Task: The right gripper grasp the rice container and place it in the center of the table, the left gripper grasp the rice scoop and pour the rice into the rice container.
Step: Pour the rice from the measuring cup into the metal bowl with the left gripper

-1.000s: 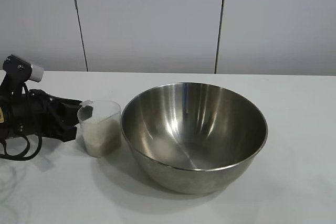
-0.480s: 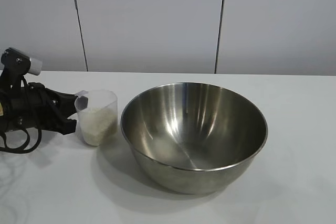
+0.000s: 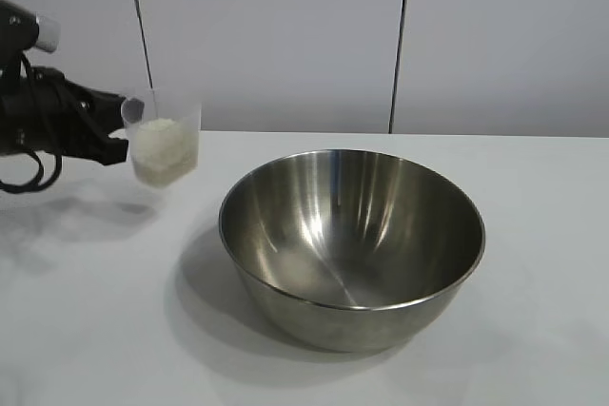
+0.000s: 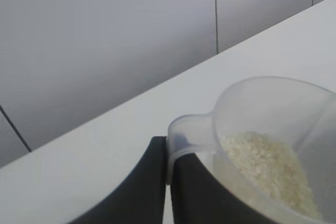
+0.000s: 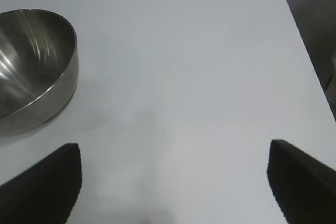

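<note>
partly cut off at the exterior view's left edge: left gripper [image 3: 119, 130], clenched on the tab of the rice scoop [image 3: 162, 145], held in the air above the table [image 3: 533, 235], off to the left of the rice container [image 3: 352, 244] and apart from it. scoop upright, rice [image 3: 157, 140] heaped inside, grains blurred through the plastic. container standing mid-table, nothing visible inside. only two dark fingertips of the right gripper [image 5: 176, 182] in its own wrist view, spread wide, grasping nothing, over bare table beside the container.
</note>
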`<action>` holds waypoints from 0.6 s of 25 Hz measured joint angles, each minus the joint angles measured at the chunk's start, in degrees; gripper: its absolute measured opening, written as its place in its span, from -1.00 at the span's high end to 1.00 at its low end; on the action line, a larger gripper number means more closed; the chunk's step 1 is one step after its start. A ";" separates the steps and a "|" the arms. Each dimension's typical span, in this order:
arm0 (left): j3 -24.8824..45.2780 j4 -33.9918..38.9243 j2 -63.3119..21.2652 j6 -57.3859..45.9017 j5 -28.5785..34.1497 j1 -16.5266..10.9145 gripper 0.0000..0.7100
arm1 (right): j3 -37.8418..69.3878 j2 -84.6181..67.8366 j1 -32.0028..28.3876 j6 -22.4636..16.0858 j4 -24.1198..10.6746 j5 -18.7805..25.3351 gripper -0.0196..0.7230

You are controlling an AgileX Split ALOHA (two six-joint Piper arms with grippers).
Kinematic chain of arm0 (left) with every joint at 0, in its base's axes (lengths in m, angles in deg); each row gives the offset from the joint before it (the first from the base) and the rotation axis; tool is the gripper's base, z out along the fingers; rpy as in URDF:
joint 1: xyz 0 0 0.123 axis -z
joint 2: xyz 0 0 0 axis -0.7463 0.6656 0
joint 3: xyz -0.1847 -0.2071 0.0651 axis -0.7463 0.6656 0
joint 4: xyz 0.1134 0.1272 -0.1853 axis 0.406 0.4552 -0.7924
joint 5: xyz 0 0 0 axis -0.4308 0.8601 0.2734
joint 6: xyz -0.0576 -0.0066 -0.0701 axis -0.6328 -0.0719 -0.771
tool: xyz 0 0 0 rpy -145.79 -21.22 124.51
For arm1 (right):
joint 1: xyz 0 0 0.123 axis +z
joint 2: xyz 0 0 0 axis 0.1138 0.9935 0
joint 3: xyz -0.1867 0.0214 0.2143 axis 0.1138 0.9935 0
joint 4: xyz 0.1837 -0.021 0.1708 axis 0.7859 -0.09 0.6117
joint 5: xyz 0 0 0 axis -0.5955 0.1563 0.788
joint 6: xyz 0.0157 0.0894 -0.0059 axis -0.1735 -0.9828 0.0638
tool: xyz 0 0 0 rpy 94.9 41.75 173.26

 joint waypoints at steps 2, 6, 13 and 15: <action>-2.63 1.40 -1.16 2.42 6.67 4.96 0.97 | 0.00 0.00 0.00 0.02 0.00 -0.06 -0.83; -7.12 3.21 -1.37 9.46 17.35 14.87 0.97 | 0.00 0.00 0.00 0.02 0.00 -0.06 -0.83; -9.51 3.47 0.58 33.93 22.26 24.21 0.97 | 0.00 0.00 0.00 0.07 0.00 -0.06 -0.83; -9.51 3.54 2.65 43.98 22.55 25.52 0.97 | 0.00 0.00 0.00 0.07 0.00 -0.06 -0.83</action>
